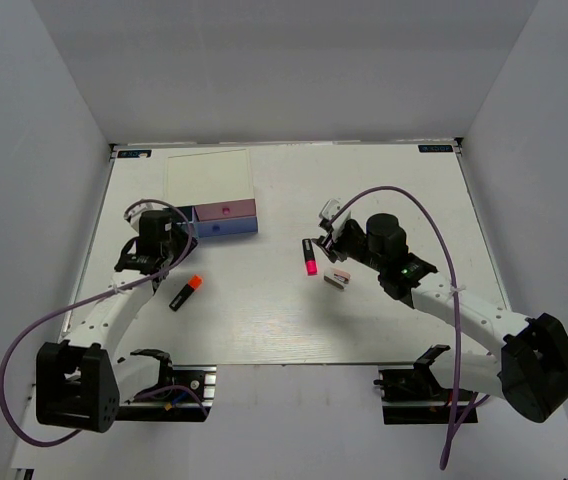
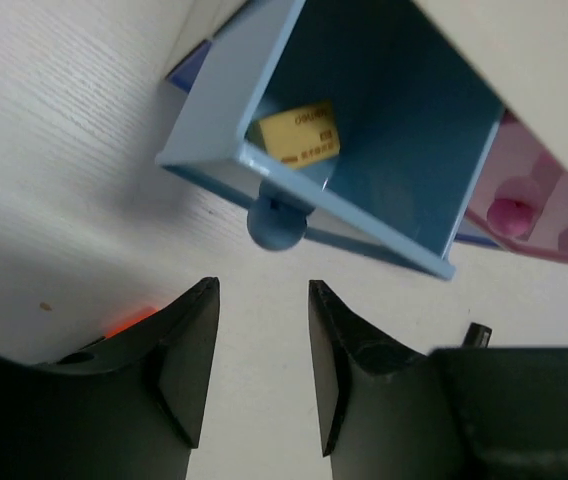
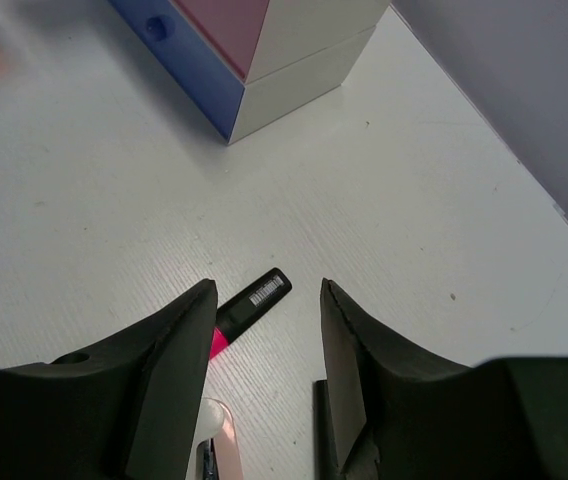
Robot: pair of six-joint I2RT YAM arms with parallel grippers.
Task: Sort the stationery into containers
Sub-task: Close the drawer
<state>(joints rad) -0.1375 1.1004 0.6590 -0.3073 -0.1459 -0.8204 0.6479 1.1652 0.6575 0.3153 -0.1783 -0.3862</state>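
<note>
The white-topped box (image 1: 209,178) stands at the back left. Its light blue drawer (image 2: 394,130) is pulled out, and a tan eraser (image 2: 297,135) lies inside it. My left gripper (image 2: 262,290) is open and empty, just short of that drawer's round knob (image 2: 277,222); it also shows in the top view (image 1: 172,243). The orange-capped highlighter (image 1: 186,292) lies on the table near the left arm. My right gripper (image 3: 266,290) is open and empty above the pink-capped highlighter (image 3: 249,303), which also shows in the top view (image 1: 310,257). A pink-white stapler (image 1: 338,277) lies beside it. The green highlighter and grey-white eraser are out of view.
The pink drawer (image 1: 226,209) and purple drawer (image 1: 226,228) are shut on the box's near side. The pink drawer's knob (image 2: 512,212) shows to the right of the open drawer. White walls close in the table on three sides.
</note>
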